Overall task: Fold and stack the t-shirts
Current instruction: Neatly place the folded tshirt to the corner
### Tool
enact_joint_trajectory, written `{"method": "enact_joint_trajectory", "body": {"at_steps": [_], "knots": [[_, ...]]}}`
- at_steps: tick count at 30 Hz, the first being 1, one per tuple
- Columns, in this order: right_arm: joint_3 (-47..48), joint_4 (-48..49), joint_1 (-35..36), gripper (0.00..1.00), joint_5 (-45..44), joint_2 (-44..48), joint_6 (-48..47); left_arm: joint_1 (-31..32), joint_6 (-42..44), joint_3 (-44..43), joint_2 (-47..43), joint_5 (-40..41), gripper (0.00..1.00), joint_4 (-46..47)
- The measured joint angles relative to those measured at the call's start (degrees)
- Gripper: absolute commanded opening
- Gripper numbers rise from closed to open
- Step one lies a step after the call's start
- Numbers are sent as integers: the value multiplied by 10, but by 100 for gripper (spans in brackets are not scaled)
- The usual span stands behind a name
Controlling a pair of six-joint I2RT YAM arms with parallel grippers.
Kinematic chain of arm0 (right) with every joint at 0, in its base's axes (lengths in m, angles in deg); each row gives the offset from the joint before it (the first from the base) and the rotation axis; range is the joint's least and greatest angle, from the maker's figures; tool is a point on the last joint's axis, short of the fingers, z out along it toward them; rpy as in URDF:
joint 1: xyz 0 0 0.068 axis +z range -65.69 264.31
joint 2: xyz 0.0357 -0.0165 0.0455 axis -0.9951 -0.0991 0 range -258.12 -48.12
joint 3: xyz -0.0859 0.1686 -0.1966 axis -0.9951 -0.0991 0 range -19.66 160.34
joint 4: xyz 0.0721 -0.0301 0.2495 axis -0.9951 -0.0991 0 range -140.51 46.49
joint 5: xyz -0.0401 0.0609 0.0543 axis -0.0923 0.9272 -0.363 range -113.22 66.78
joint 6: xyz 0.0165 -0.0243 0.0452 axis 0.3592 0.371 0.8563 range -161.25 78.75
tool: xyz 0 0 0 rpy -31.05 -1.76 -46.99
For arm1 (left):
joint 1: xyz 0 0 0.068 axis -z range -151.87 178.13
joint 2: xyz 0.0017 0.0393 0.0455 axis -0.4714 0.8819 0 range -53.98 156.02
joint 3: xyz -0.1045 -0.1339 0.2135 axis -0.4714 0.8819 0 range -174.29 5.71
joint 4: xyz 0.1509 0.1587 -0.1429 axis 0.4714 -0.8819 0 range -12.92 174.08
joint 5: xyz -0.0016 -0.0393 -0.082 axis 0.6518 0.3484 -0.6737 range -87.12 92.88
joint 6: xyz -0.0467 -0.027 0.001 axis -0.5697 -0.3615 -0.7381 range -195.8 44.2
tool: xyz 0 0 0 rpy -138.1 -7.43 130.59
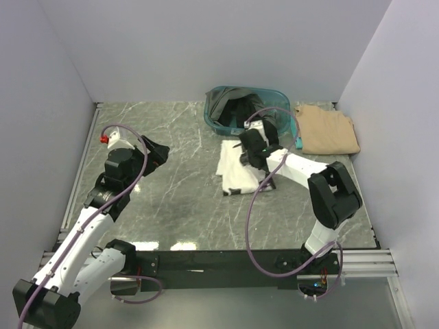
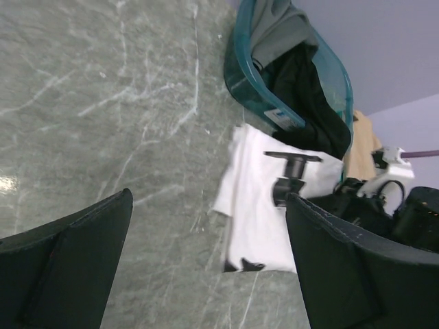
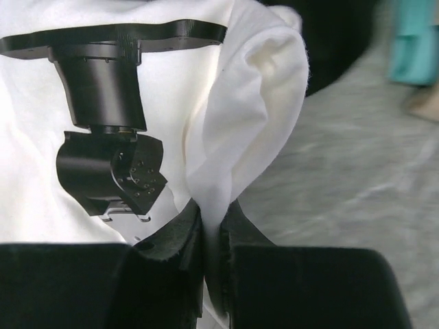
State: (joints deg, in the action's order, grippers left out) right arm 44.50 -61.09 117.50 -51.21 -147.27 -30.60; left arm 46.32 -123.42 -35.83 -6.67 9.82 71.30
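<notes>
**Right arm mid-fold on the white tee, left arm idle**

- Right end effector (image 3: 212, 223) is pressed together on a raised fold of the white t-shirt (image 3: 233, 103). The wrist view shows the cloth pinched between the fingertips, with a loose loop standing up above them.
- The white t-shirt (image 1: 233, 177) lies on the table (image 1: 178, 199) near the middle, just in front of the teal basket (image 1: 210, 115). It's already narrowed to a rough rectangle, but the edges are uneven.
- Left end effector (image 1: 156, 152) is spread wide and holding nothing, hovering over bare table well left of the shirt.
- The tan t-shirt (image 1: 328, 129) sits folded at the back right corner, apart from the white one. The dark t-shirts (image 1: 236, 106) are bunched in the basket, not folded.

Step, as judged: one of the later folds on the white tee, with the edge grabbed and not yet carried over.

Next move likely needs:
- Lift just enough to clear the lower layer, then carry the pinched edge across the shirt and lay it flat before letting go.
- Keep the pull low and slow. Nothing pins the far side, so the whole shirt could slide. The left arm could come in and hold it down.
- The stacking spot is probably the tan shirt, but that can't be confirmed.
</notes>
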Motion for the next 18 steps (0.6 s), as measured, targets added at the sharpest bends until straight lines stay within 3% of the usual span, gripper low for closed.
{"method": "enact_joint_trajectory", "body": {"at_steps": [7,18], "knots": [[0,19,-90,0,-64,10,-98,0,6,10,-30,29,99,1],[8,73,-208,0,-85,30,-254,0,2,29,-55,105,99,0]]}}
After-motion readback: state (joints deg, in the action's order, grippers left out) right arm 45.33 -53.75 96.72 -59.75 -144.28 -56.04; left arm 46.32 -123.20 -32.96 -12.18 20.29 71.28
